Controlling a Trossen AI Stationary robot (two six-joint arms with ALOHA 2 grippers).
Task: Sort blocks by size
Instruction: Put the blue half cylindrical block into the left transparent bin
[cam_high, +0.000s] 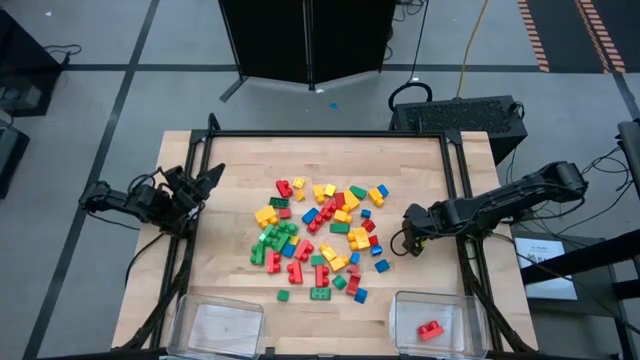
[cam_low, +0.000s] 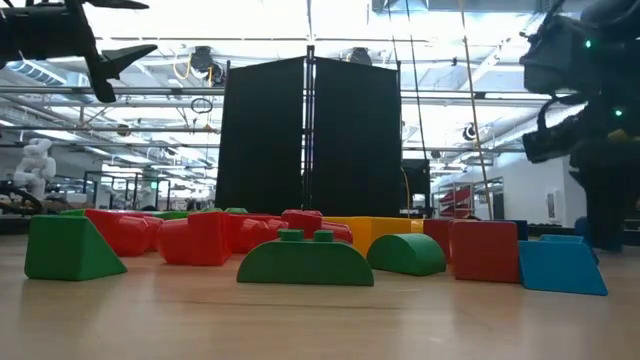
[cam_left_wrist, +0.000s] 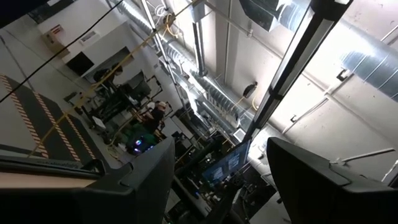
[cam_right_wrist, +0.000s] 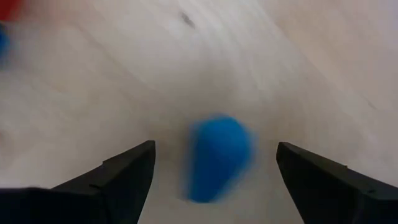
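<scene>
The right pincer (cam_right_wrist: 214, 165) stands wide open and empty, pointed down at the tabletop (cam_high: 230, 170), with a small blue block (cam_right_wrist: 219, 157) lying between its two fingers but touching neither. In the high view this pincer (cam_high: 408, 240) sits at the right edge of the pile, near the blue block (cam_high: 381, 266) that lies a little apart from the rest.

The step in hand looks like the grasp of that blue piece. To do it well, the fingers should come down evenly on either side so the block stays centred, reach close to the wood before they close, and close squarely on flat faces, since one face seems sloped and could slip.

The other blocks (cam_high: 320, 240), red, yellow, green and blue, lie heaped in the middle of the tabletop, most of them unsorted. One red block (cam_high: 431, 329) already lies in the right bin (cam_high: 405, 305) at the near edge; the left bin (cam_high: 190, 310) holds none that I can see.

The left pincer (cam_high: 205, 180) waits open over the left edge, aimed up at the ceiling
</scene>
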